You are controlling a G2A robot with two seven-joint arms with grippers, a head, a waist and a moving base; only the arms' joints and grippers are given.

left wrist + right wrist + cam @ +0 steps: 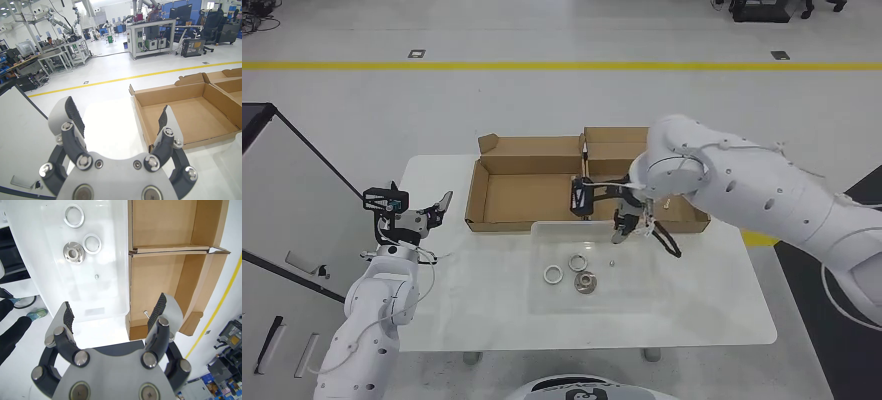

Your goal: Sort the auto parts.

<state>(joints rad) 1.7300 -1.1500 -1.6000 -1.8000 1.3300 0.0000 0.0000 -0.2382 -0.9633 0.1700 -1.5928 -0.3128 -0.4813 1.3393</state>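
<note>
Right claw (115, 298), jaws apart, over white table (472, 300); yellow floor line (542, 66) beyond.

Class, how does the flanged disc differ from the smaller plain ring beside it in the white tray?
The flanged disc has a raised hub with a narrow bore; the smaller ring is a thin flat band around a wide opening. The flanged disc carries small holes; the smaller ring has none. Both are round, silvery metal, lying flat in the tray.

We find a robotics laboratory hall, glossy white floor (105, 66) marked with a yellow line (132, 77), other robot arms (64, 26) on metal frames, an aluminium-framed equipment rack (151, 41), a monitor (182, 12), black office chairs (212, 26).
</note>
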